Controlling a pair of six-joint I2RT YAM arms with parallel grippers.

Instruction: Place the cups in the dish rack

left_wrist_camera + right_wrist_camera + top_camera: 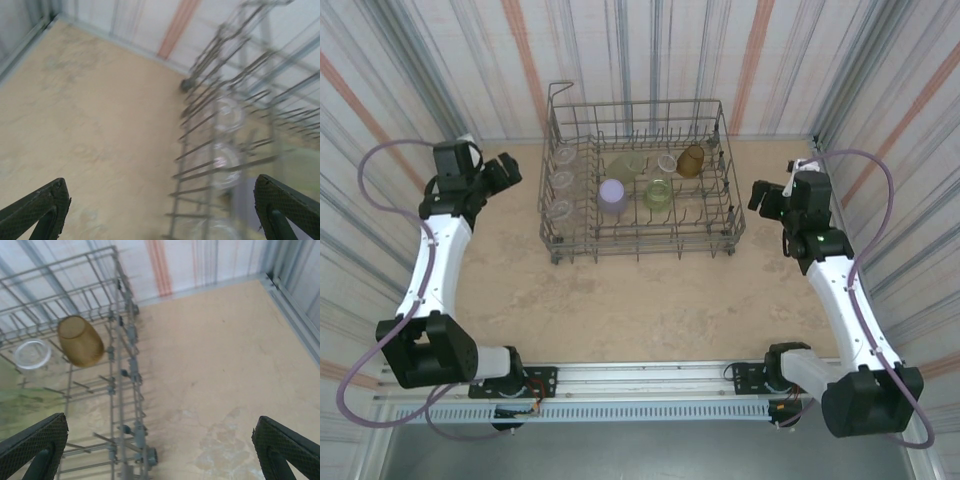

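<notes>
Overhead and wrist views of the loading task at an apparently late stage. The dish rack (638, 243) stands at 12 o'clock on the table (620, 300), and every cup in sight lies inside it. The lavender cup (612, 195) sits near the rack's centre. One yellow-green cup (628, 163) is at its 12 o'clock and the second yellow-green cup (658, 192) at its 3 o'clock. The amber cup (80, 341) leans tilted among the tines toward the rack's 2 o'clock corner, with a clear cup (32, 353) just beside it at its 9 o'clock. A column of clear cups (562, 181) runs along the rack's 9 o'clock wall. The left gripper (160, 179) hangs outside that wall, at the rack's 9 o'clock, with its jaws spread wide and nothing between them. The right gripper (160, 419) hangs at the rack's 3 o'clock, near the side wall but apart from it, with its jaws likewise wide apart and empty. Judged from this arrangement, the loading looks complete or very nearly so. What may remain is at most righting the tilted amber cup and drawing both arms back.
</notes>
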